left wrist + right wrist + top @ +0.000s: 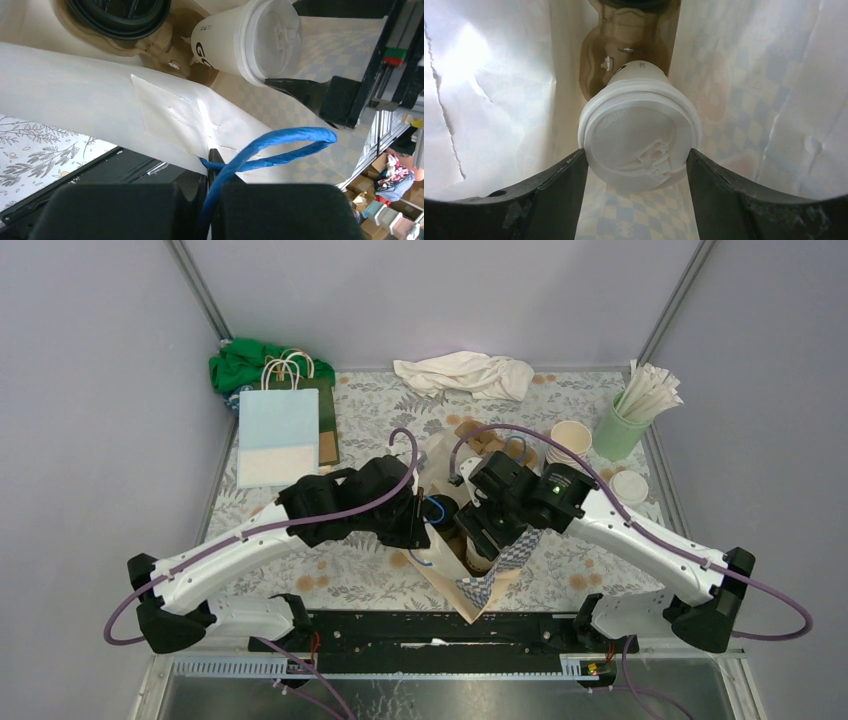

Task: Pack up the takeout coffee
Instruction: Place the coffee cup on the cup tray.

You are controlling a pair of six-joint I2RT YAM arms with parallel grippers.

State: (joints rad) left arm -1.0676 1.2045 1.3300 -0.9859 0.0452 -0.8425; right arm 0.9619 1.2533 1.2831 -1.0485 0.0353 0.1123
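Observation:
A white paper bag with a blue check pattern (483,592) stands open between the arms. My right gripper (482,538) reaches down into it, its fingers shut on either side of the white lid of a cream takeout cup (639,145). The cup's base is down at a brown cardboard carrier (596,55) inside the bag. The left wrist view shows the same cup (235,37) with dark lettering. My left gripper (216,162) is shut on the bag's rim at its blue twisted handle (280,145) and holds that side out.
A dark round rim (120,15) sits in the carrier beside the cup. At the back right are an open paper cup (570,437), a loose white lid (630,485) and a mint tumbler of straws (620,430). A white cloth (465,373) and a light blue bag (278,435) lie behind.

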